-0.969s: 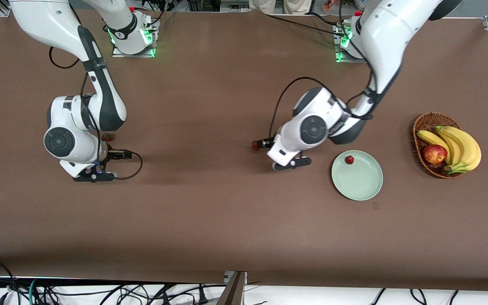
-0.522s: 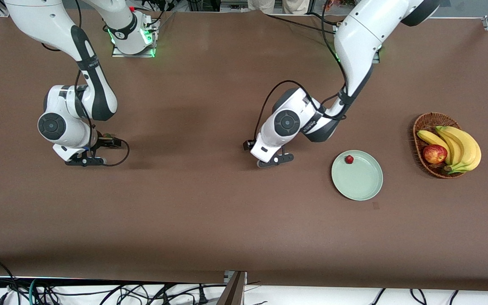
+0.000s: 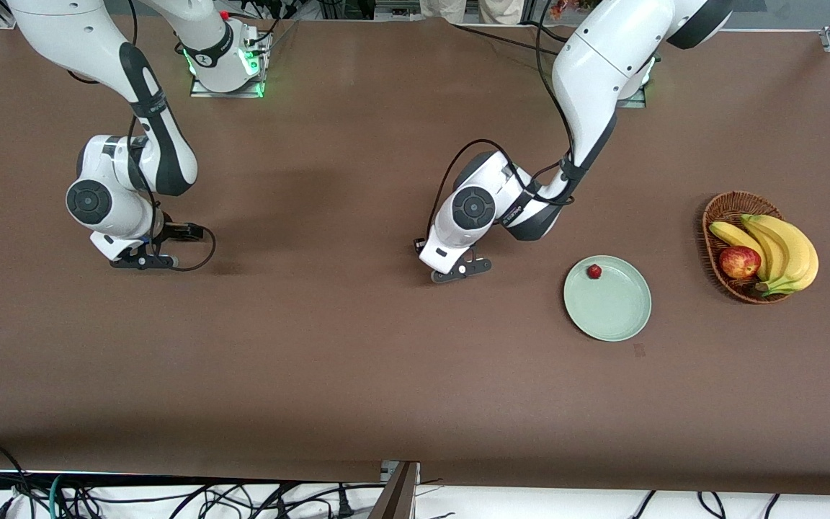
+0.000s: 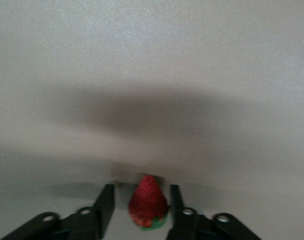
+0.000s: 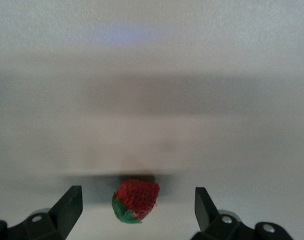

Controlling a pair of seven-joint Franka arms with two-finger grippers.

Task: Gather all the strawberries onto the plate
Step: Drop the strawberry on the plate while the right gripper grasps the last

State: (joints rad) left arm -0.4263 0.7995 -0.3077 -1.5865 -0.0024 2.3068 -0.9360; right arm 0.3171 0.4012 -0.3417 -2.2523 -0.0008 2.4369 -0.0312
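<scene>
While one small red strawberry with a green top (image 3: 594,271) already lies on the round pale mint-green plate (image 3: 620,317), two more are low between the arms' fingers. In the left wrist view, the left gripper (image 4: 138,204) has its jaws drawn narrow around a red strawberry (image 4: 148,202), though contact on both sides is unclear. The berry's tip points away from the wrist. In the right wrist view, the right gripper (image 5: 137,202) stands wide, its berry (image 5: 136,199) centred but untouched. The left arm is much nearer the plate.
</scene>
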